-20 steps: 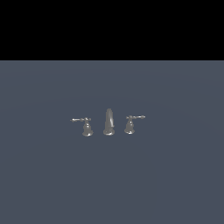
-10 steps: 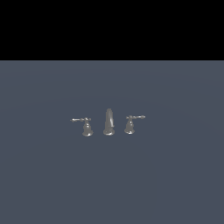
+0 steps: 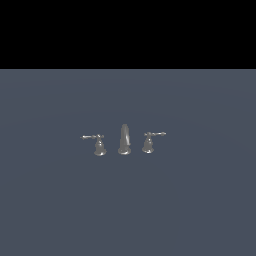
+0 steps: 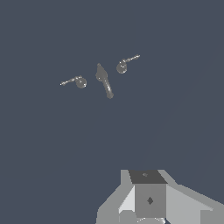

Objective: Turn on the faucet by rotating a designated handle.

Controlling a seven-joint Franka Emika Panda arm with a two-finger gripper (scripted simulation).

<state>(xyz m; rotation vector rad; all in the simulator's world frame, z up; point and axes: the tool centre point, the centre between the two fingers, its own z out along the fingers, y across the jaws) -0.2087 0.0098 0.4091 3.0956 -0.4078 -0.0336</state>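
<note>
Gripper (image 4: 148,205): opening state cannot be told. Your handle (image 3: 148,142) looks rigid, slick chrome; take its thin lever near the tip, well clear of the spout (image 3: 124,140).

Nothing shifts across the exterior views: the faucet (image 3: 124,139) sits unmoved, and the handle (image 3: 149,142) beside its spout shows the same lever angle as before.

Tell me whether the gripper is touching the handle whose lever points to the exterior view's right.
Apart. The wrist view shows bare surface between the gripper and the handle.
</note>
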